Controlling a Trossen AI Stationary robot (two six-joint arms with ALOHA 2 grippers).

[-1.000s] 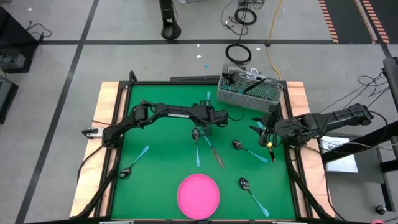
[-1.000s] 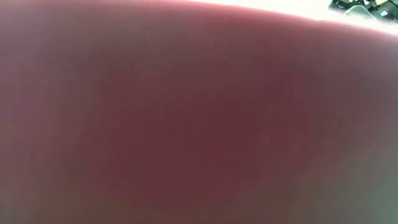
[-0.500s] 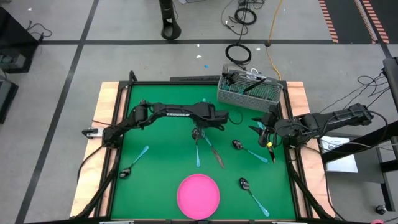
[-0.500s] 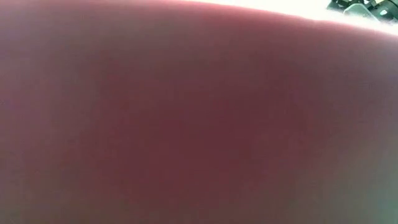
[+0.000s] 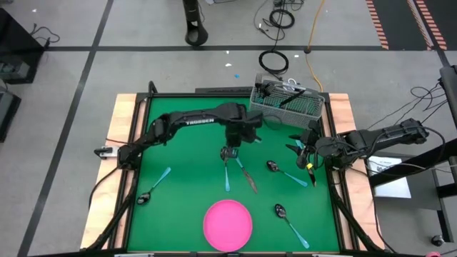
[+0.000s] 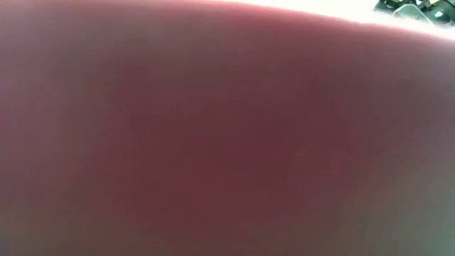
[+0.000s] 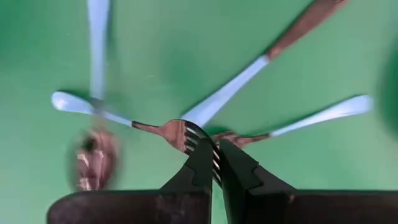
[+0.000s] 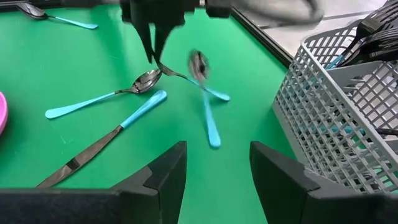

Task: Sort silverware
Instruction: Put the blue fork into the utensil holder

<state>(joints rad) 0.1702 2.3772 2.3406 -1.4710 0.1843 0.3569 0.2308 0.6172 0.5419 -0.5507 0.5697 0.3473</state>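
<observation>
My left gripper (image 5: 230, 148) points down over the middle of the green mat, shut on a fork (image 7: 177, 134) with a light-blue handle. A spoon (image 8: 199, 62) crosses that fork's handle. Beside them on the mat lie a knife (image 5: 246, 175) and another spoon (image 5: 275, 168). Two more spoons (image 5: 280, 210) (image 5: 145, 196) lie nearer the front. My right gripper (image 8: 214, 180) stands open at the table's right edge, with nothing between its fingers. The low view is filled by the pink plate (image 6: 227, 142). My left gripper pinches the fork by the tips of its tines (image 7: 210, 160) between its two fingers. The fingers come from above, pointing down. The fork's head is lifted and the fork slants down, its handle end (image 8: 221, 96) at the mat.
A grey wire-mesh basket (image 5: 285, 106) holding several utensils stands at the far right of the mat. The pink plate (image 5: 228, 223) sits at the near edge, in the middle. Bare green mat lies at the left, between the left arm and the lone spoon.
My left gripper has risen and tipped from a low slant to pointing almost straight down, staying over the middle of the mat. The right arm has kept still.
</observation>
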